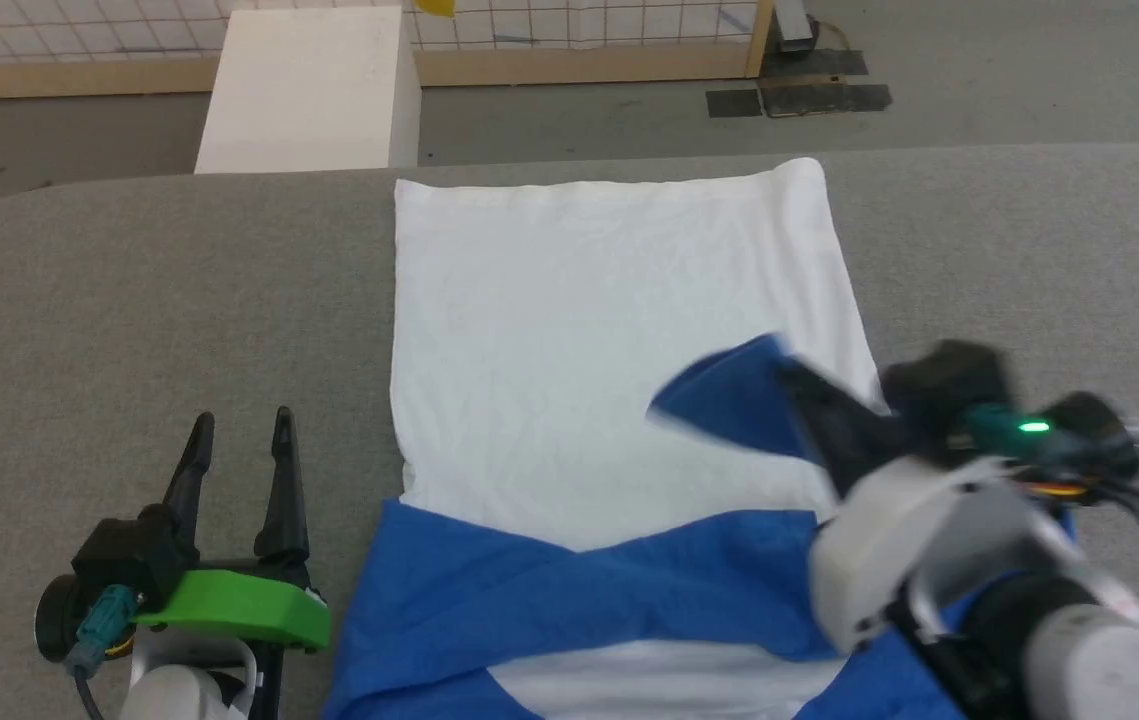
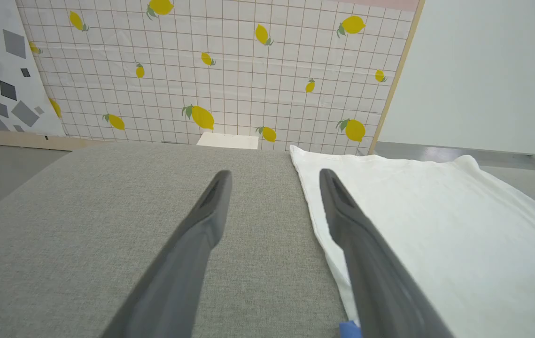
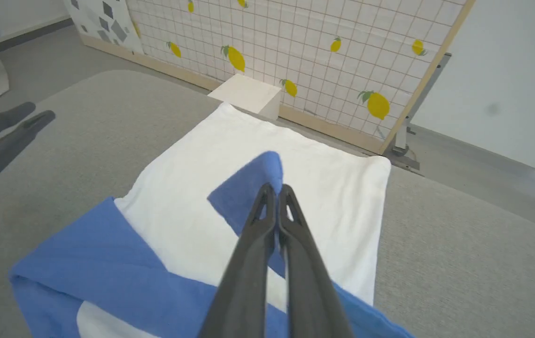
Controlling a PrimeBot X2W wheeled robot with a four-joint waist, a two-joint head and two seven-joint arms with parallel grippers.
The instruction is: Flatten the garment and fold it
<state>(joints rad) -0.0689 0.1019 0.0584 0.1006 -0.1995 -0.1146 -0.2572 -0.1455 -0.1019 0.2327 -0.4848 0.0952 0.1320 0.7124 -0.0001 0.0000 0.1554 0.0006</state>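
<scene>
The garment (image 1: 619,330) lies in the middle of the grey cloth-covered table (image 1: 129,300), its length running from the near edge to the far edge. Its white body is spread flat as a long rectangle. The left side is straight, the far hem reaches almost to the table's far edge, and only faint creases mark the cloth. At the near end, bright blue cloth crosses the white from left to right in a wide band with soft folds. Nearer than that, a curved patch of white shows between blue panels.

The right gripper (image 3: 274,188) comes in from the near right. Its fingers are pressed together, pinching the tip of a blue sleeve. That sleeve rises as a pointed flap off the right half of the white body and looks blurred in the head view.

The left gripper (image 1: 241,420) is at the near left, over bare table just beside the garment's left edge. Its fingers are spread apart with nothing between them, and they point toward the far side.

Beyond the table stand a white box (image 1: 309,90) and a grid screen printed with lemons (image 2: 229,70).
</scene>
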